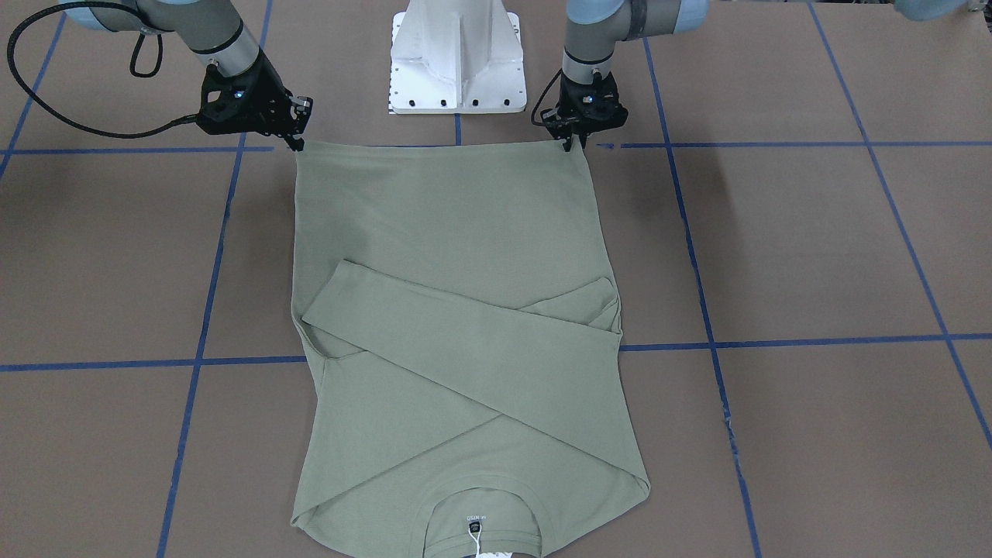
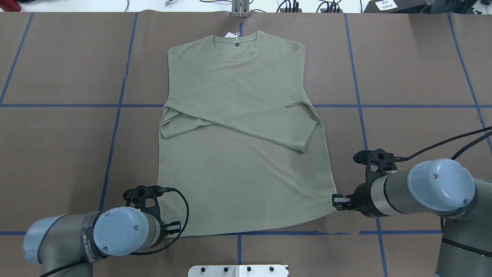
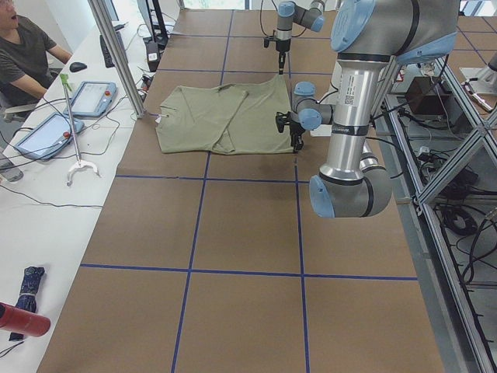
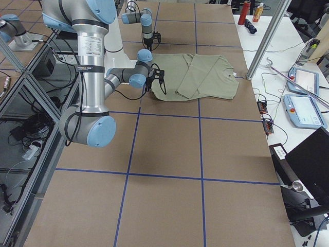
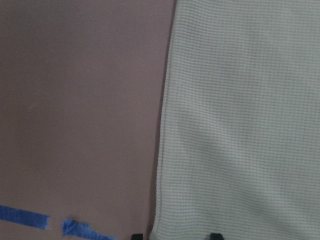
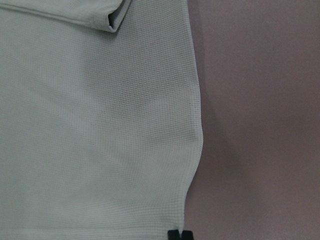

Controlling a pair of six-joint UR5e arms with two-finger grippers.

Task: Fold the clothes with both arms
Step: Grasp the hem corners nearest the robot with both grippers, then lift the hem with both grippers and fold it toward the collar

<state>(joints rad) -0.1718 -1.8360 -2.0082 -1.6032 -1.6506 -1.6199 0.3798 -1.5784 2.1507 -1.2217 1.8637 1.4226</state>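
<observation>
The sage-green long-sleeved shirt (image 1: 457, 225) lies flat on the brown table, both sleeves crossed over its chest. Its neck with the white hang tag (image 2: 235, 37) points away from the robot. My left gripper (image 1: 577, 142) sits at one hem corner. In the left wrist view its fingertips (image 5: 215, 235) stand apart, astride the shirt's side edge (image 5: 165, 150), so the gripper (image 5: 175, 235) is open. My right gripper (image 1: 297, 142) sits at the other hem corner. In the right wrist view it (image 6: 180, 234) is shut on the shirt's edge (image 6: 192, 150).
The white base pedestal (image 1: 457, 62) stands between the arms, just behind the hem. Blue tape lines (image 1: 775, 341) grid the brown table. In the exterior left view an operator (image 3: 19, 54), tablets (image 3: 93, 97) and a metal post (image 3: 116, 54) stand beyond the shirt's neck end.
</observation>
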